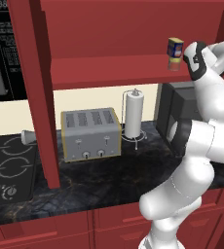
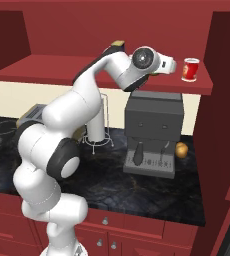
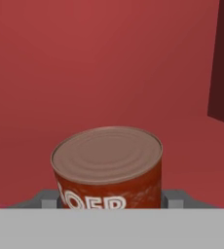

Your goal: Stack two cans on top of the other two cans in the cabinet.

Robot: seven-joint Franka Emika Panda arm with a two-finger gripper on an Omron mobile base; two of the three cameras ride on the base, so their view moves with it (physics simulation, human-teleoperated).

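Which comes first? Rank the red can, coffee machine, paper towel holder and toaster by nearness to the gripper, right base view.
1. Red can, on the shelf just beyond the gripper.
2. Coffee machine, on the counter below.
3. Paper towel holder, left of the machine.
4. Toaster, far left.

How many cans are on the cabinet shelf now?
3: a blue can stacked on a tan can on the cabinet shelf, and a red-and-white can at its right end. The red can close up in the hand view may be that same one; another may be hidden.
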